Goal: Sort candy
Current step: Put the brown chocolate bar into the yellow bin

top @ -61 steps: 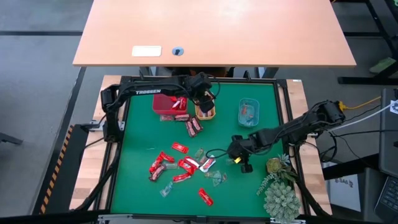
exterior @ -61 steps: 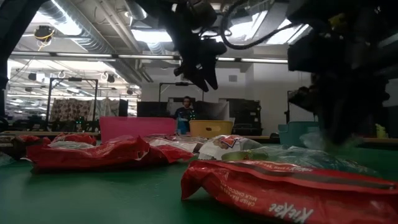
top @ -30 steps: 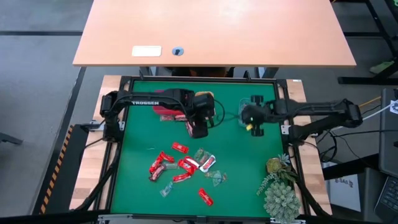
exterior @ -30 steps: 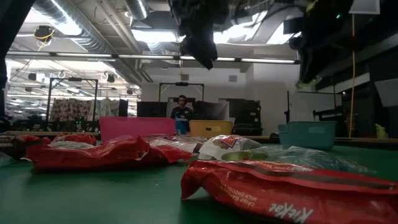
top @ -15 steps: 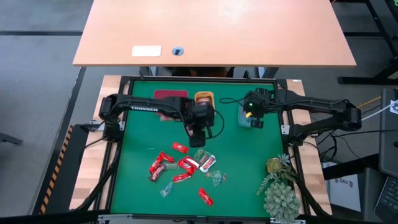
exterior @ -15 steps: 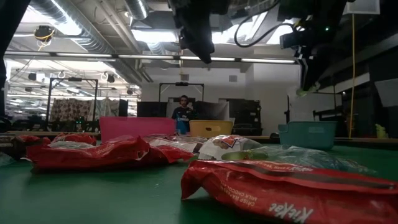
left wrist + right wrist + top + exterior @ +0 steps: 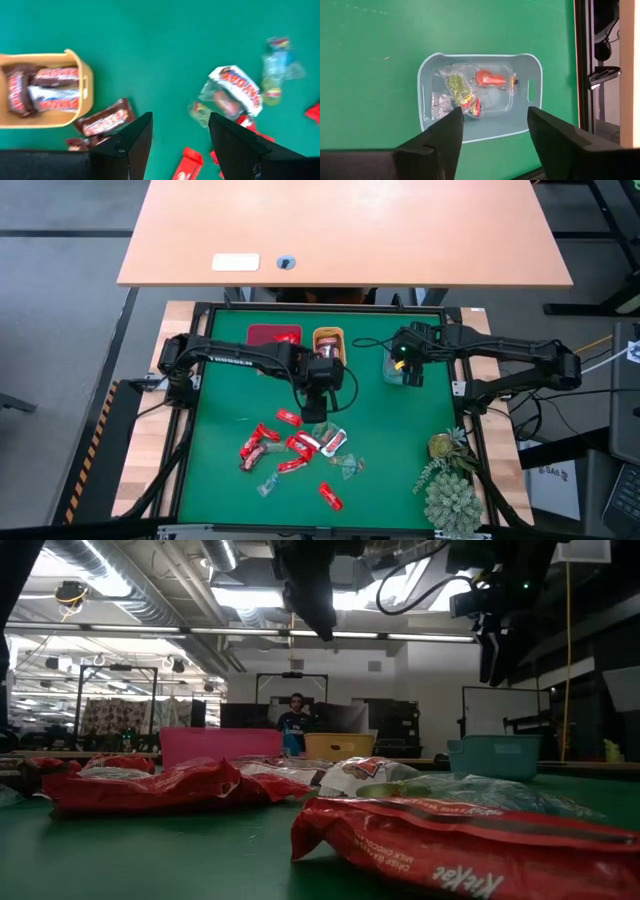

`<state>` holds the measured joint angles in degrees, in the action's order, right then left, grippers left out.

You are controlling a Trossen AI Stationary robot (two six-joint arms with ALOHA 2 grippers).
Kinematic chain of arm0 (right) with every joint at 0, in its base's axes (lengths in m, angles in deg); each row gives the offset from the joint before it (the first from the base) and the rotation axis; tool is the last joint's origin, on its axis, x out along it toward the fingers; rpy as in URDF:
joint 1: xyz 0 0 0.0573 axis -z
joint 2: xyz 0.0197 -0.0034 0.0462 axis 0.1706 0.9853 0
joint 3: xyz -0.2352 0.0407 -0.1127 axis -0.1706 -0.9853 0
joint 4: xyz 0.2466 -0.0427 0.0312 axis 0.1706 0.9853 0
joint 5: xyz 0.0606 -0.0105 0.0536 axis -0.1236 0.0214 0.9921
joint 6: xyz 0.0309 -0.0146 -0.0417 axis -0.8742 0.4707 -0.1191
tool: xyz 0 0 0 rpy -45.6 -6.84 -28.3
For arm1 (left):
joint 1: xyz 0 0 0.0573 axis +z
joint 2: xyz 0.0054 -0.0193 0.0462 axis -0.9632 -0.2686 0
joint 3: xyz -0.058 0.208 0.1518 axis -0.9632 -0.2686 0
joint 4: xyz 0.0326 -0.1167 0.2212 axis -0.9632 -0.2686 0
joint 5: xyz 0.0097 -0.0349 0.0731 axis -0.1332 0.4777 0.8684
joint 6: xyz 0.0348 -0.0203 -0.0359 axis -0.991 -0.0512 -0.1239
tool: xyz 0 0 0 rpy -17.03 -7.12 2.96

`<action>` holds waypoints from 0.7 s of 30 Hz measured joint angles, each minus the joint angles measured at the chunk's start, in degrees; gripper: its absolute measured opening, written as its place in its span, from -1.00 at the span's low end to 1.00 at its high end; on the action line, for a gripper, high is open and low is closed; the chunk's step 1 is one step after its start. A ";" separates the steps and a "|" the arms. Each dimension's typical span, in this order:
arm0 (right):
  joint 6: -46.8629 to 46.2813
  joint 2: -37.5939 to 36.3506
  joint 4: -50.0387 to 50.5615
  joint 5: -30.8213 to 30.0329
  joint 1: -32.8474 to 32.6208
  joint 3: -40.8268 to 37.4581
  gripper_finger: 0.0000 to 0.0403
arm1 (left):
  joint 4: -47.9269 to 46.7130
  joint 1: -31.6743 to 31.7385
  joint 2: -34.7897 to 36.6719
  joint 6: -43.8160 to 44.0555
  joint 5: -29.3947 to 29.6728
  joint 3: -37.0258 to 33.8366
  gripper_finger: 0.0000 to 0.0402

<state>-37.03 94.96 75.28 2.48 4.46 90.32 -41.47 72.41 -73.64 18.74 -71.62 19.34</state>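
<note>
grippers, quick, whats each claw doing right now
left claw: open, empty, over the loose candy.
right claw: open, empty, above the teal tray.

One camera looked straight down on the whole green table point(image 7: 400, 440). One sat low on it, very near the candy point(image 7: 470, 850). Each arm's camera looked down: both the left one and the top one saw the yellow tray point(image 7: 85, 85).

Three trays point(image 7: 273, 336) — perhaps twenty candies point(image 7: 290, 418) — one plant point(image 7: 450, 498).
</note>
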 joint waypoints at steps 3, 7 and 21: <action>-0.04 0.00 0.02 0.00 0.00 0.00 0.14 | -0.69 0.27 0.10 -0.30 2.29 -0.97 -0.06; -0.04 0.00 0.00 0.02 0.00 0.00 0.13 | -1.78 0.98 0.13 -4.61 3.86 -4.52 -0.06; -0.07 0.00 -1.75 0.06 0.00 0.00 0.13 | 8.93 4.34 0.07 -30.47 8.68 -18.20 -0.06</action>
<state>-37.09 94.96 73.53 2.54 4.46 90.32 -32.53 76.74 -73.57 -11.73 -62.95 1.14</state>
